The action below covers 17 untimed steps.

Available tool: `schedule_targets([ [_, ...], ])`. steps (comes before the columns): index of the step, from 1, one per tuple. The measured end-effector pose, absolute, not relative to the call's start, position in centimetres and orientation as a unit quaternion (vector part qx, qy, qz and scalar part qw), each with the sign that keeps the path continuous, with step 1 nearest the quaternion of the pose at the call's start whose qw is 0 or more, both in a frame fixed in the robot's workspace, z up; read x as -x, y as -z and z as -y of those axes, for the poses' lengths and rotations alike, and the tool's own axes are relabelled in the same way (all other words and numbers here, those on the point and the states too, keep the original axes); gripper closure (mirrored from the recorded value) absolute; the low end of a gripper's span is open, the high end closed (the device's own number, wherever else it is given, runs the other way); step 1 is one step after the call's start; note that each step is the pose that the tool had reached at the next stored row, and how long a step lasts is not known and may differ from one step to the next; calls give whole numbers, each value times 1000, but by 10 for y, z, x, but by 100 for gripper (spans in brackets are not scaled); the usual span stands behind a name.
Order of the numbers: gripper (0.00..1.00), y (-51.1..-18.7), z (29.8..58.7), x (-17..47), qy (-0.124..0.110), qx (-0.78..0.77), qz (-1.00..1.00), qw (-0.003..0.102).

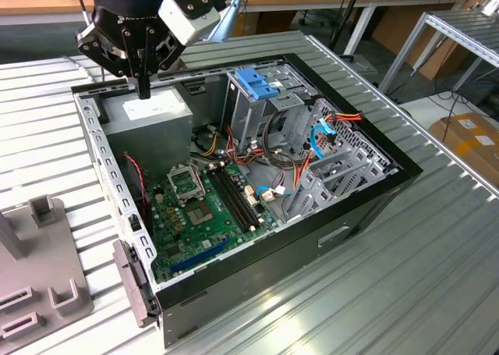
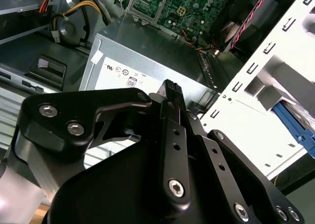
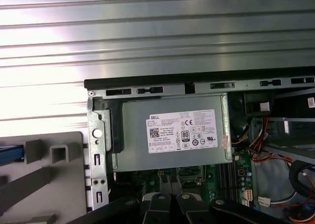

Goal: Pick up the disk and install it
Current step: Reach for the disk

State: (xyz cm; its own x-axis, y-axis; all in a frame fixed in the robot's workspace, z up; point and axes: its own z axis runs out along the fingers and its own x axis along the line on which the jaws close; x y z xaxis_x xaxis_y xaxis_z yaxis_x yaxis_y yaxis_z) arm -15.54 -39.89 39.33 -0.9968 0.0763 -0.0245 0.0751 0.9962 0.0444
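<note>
- Disk [image 3: 10, 152]: only a light-blue rail edge shows in the first wrist view. It lies in the grey holding fixture [image 3: 49, 184] on the counter [image 1: 390, 292], outside the computer case [image 1: 366, 191]. I take this as the disk's rail; the metal body is out of frame. The second wrist view catches what looks like the same blue edge [image 2: 298, 128] beyond the case wall.
- Long axis: judged from that rail, it runs roughly crosswise to the case's side wall. Low confidence.
- Key relation: the disk sits across the perforated side wall [image 1: 105, 168] from the hand, toward the exterior view's left and lower down. The two are well apart.
- Hand [image 1: 144, 90]: fingers pressed together and holding nothing. It hovers just above the power-supply box [image 1: 152, 113] in a corner of the case.
- Obstruction: the raised side wall stands between hand and fixture, and the fixture's upright posts [image 1: 43, 211] flank the disk slot.
- Further out: the motherboard [image 1: 203, 207] lies beside the power supply. The drive cage with its blue bracket [image 1: 257, 82] stands at the far side of the case, with loose cables [image 1: 273, 164] around its base.
</note>
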Motion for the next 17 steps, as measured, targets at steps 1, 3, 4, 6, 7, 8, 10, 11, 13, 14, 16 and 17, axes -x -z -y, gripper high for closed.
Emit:
schedule_targets([
  [1, 89, -393, 399, 155, -22, -38, -999, 13],
  [3, 89, -393, 399, 155, -22, -38, -999, 13],
  [4, 89, -393, 399, 155, -22, -38, -999, 13],
  [6, 89, -393, 399, 155, -22, -38, -999, 13],
  [7, 89, -393, 399, 155, -22, -38, -999, 13],
  [8, 89, -393, 399, 156, -22, -38, -999, 13],
  [10, 89, -393, 399, 157, -22, -38, -999, 13],
  [11, 89, -393, 399, 158, -22, -38, -999, 13],
  [13, 89, -393, 399, 161, -22, -38, -999, 13],
  [14, 89, -393, 399, 163, -22, -38, -999, 13],
  [16, 89, -393, 399, 168, -22, -38, -999, 13],
  [17, 89, -393, 399, 170, -22, -38, -999, 13],
])
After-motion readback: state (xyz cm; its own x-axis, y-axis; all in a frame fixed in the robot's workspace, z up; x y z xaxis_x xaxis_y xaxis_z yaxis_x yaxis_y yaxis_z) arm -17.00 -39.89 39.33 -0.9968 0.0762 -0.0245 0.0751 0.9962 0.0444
